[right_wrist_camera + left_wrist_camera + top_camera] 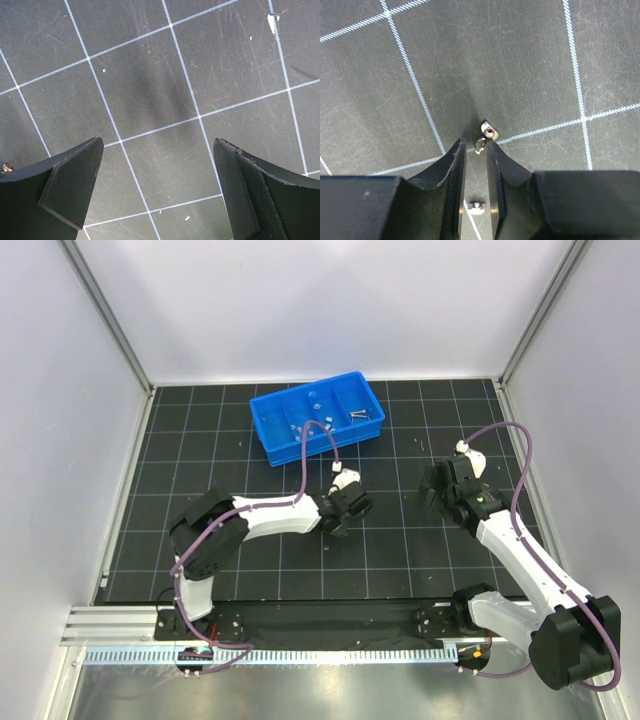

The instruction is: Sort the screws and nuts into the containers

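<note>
Nut [490,131] seen on counter [395,75] just beyond left gripper [477,144] tips, right of gap; second nut [480,145] between tips. Jaws narrowed, grasp not determinable. Right gripper [158,145] spread wide, farther off.

Open counter [400,525] lies between left claw [476,145] and right claw [157,150]; blue tray [290,456] walls the far side; 2 nuts [490,131] at left tips.

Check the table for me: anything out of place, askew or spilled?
The blue tray sits turned against the mat's grid lines, not square to them. Three nuts lie loose on the mat at the left fingers, outside the tray. A white fleck lies on the mat in the right wrist view.
</note>
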